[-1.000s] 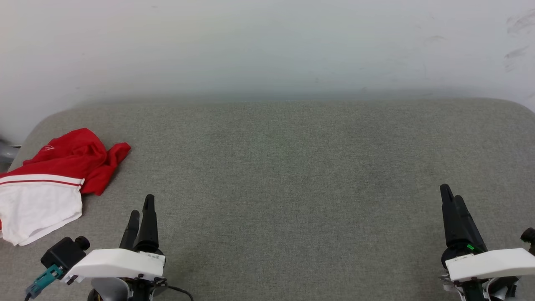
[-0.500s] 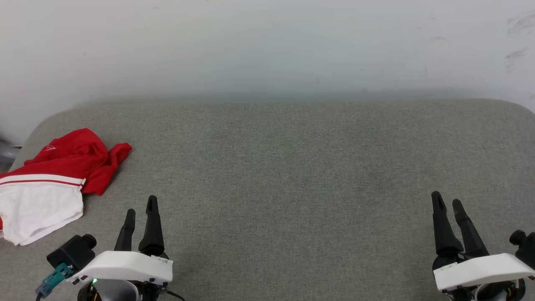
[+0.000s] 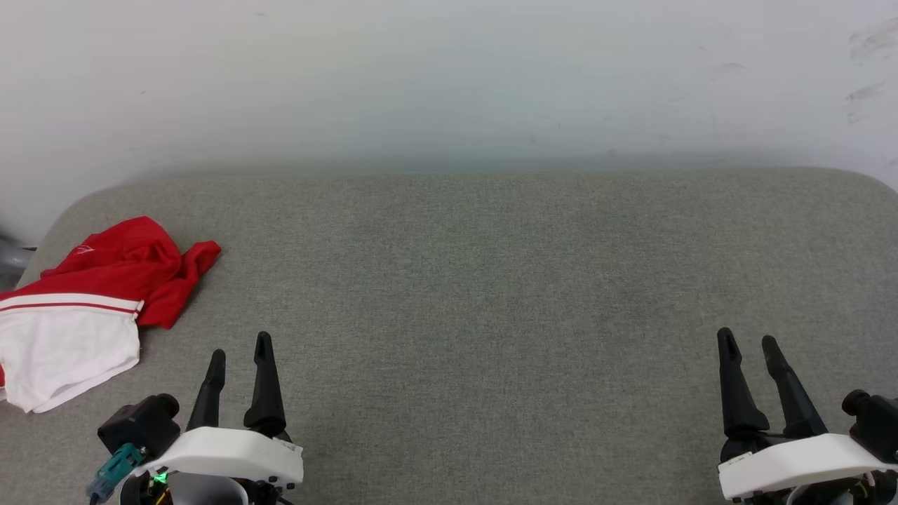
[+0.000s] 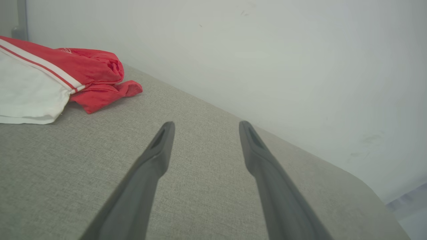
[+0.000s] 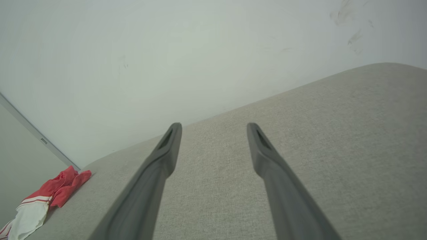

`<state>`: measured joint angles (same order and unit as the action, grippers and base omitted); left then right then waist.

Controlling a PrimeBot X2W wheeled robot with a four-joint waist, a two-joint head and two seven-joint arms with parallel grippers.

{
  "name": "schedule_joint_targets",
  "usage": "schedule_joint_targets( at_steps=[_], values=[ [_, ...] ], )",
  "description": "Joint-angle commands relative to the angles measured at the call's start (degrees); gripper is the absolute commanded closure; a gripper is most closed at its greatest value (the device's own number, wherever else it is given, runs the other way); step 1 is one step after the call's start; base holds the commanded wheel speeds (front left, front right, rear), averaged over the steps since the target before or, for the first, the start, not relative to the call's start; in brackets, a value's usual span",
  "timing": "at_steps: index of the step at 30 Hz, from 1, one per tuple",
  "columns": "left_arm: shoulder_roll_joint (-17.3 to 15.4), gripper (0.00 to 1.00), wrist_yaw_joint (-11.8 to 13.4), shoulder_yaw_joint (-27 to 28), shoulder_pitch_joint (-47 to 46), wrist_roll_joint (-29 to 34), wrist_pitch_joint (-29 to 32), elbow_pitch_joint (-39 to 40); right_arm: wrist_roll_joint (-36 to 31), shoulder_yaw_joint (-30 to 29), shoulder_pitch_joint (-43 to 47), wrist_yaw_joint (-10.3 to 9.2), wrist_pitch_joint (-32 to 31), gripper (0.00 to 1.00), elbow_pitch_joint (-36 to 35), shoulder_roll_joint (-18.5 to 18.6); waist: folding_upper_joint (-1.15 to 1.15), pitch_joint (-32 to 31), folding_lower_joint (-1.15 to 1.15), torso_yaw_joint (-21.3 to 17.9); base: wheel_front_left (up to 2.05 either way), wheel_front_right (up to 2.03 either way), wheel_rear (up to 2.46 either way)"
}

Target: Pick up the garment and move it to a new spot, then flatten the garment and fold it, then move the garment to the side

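1. We see the shirt (image 3: 105, 280) crumpled at the left edge of the cushion (image 3: 477, 315).
2. Our left gripper (image 3: 240, 347) and right gripper (image 3: 748, 338) both stand spread, holding nothing.
3. We should swing left and pinch a thick red fold.

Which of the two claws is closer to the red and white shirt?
The left gripper: the garment lies close by it, while the right gripper is at the opposite end of the cushion.

Garment (image 3: 84, 315) cut off by L edge, head & L wrist views; folds hide its front.
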<state>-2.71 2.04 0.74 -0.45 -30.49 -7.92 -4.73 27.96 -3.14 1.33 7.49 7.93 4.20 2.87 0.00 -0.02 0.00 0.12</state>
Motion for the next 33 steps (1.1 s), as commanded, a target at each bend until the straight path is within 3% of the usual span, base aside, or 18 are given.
schedule_joint_targets(
  at_steps=[1, 33],
  values=[
    [-0.2, 0.00, 0.1, -0.1, 0.1, 1.4, -0.6, 0.9, -1.6, 0.0, 0.0, 0.00, 0.5, 0.00, -0.8, 0.0, 0.00, 0.0, 0.00, 0.0, 0.00, 0.00, 0.00],
    [-0.2, 0.00, 0.2, -2.7, 2.0, 17.9, -4.8, 1.9, -17.5, 1.2, 2.4, -0.01, 4.8, 0.00, -3.1, 0.0, 0.00, 0.0, 0.00, -0.5, 0.00, 0.00, 0.00]
  ],
)
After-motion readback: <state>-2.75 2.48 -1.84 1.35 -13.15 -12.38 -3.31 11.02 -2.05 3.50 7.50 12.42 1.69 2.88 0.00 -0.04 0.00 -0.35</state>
